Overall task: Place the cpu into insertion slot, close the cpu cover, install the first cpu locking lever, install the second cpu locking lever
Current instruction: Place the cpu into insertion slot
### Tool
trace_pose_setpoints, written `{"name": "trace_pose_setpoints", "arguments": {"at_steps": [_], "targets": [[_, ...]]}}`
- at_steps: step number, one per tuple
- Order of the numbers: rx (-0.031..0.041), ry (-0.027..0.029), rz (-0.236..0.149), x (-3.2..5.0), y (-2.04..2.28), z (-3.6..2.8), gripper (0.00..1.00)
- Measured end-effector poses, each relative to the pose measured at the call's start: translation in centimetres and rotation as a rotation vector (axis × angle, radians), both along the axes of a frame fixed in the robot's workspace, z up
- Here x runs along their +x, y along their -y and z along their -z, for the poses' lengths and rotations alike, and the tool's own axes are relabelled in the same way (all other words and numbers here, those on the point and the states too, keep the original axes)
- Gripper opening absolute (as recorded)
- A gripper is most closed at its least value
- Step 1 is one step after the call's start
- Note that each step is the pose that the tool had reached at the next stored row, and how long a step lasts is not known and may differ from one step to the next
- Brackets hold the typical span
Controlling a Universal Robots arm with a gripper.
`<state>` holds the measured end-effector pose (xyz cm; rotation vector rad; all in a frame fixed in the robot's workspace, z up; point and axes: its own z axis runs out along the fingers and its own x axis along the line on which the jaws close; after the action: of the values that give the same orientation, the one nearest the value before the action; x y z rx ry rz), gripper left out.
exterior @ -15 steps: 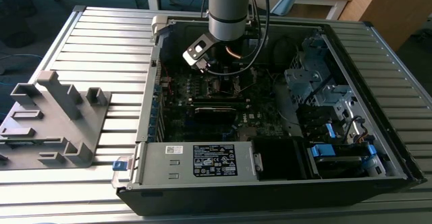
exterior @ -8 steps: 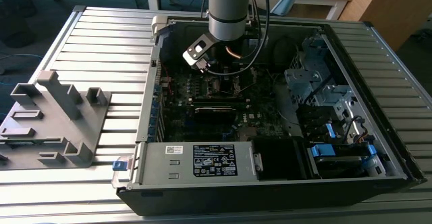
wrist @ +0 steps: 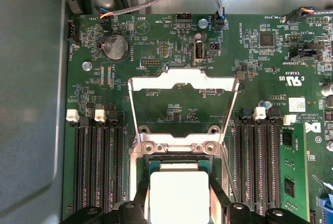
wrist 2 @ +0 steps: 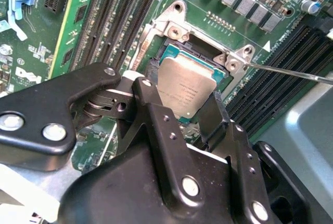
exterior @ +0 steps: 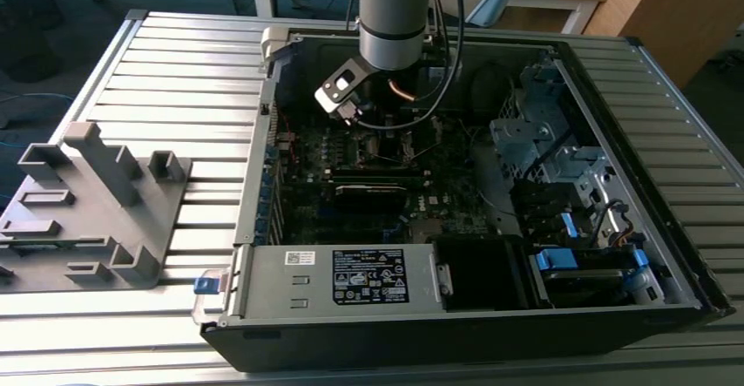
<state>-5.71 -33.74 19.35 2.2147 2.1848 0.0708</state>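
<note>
Here, the cpu [wrist: 179, 195]: silver face up, held level at the insertion slot [wrist 2: 179, 52]. It is square, so it has no long axis, and its edges run roughly in line with the slot's rim. Whether it is seated cannot be told.
Gripper [wrist 2: 182, 99]: black fingers [wrist 2: 151, 115] narrowed to the chip's width pinch the cpu by two opposite edges, at the insertion slot.
Insertion slot: black-rimmed, with a strip of its inside showing past the chip's teal edge.
Cpu cover [wrist: 182, 81]: open, standing raised above the board beyond the insertion slot; green board shows through its square window.
Locking lever [wrist 2: 291, 72]: a thin metal rod running out from one corner of the slot's frame.
Memory sockets [wrist: 99, 167]: long black rows flanking the insertion slot on both sides.
Motherboard [wrist: 171, 31]: green, carrying the insertion slot.
Computer case [exterior: 651, 303]: open and lying flat. It holds the motherboard, and a labelled power-supply box [exterior: 348, 277] sits well apart from the insertion slot.
Table [exterior: 174, 64]: slatted grey metal. A grey fixture [exterior: 93, 203] stands outside the case, far from the insertion slot, on the exterior view's left.
</note>
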Motion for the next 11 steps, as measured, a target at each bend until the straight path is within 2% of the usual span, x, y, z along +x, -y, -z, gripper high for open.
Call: {"name": "trace_pose_setpoints", "arguments": {"at_steps": [11], "targets": [[-0.0002, -0.0001, 0.0, 0.0, 0.0, 0.25, 0.54]]}}
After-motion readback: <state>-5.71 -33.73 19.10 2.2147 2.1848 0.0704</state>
